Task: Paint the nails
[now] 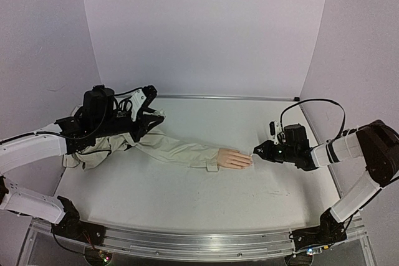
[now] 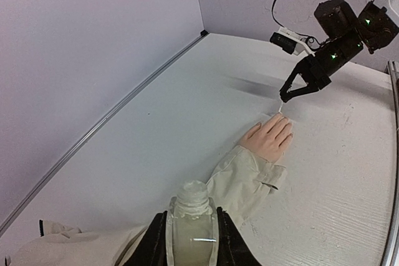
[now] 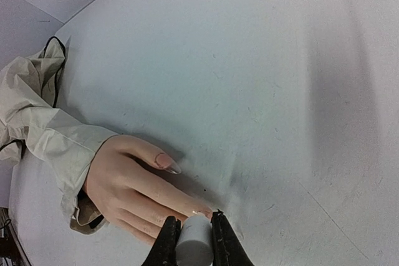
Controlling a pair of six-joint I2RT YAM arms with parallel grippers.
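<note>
The nails [image 3: 167, 162] sit at the ends of the fingers of the small pink hand [image 1: 234, 159], just right of the middle of the top view. The hand lies flat on the table [image 1: 187, 197]. The fingers point to the right. A beige sleeve [image 1: 181, 151] runs from the wrist to the left side of the frame.

My right gripper [image 1: 257, 152] is right at the fingertips. Its jaws are squeezed tight on a small white cap [image 3: 192, 241]. In the left wrist view a thin brush tip [image 2: 278, 109] sticks out below it, down near one finger. I think it touches a nail, but the tip is too small for me to be sure.

Things could go wrong here. If I push down too hard, the hand could slide. If the brush slips sideways, paint goes on the skin or the table, not on the nail.

My left gripper [image 2: 192, 225] is at the upper left of the top view, over the far end of the sleeve. Its jaws are clamped on a clear little bottle [image 2: 192, 197]. The bottle has no cap on. I cannot see how much polish is inside. If it tips, the polish could spill on the sleeve.
</note>
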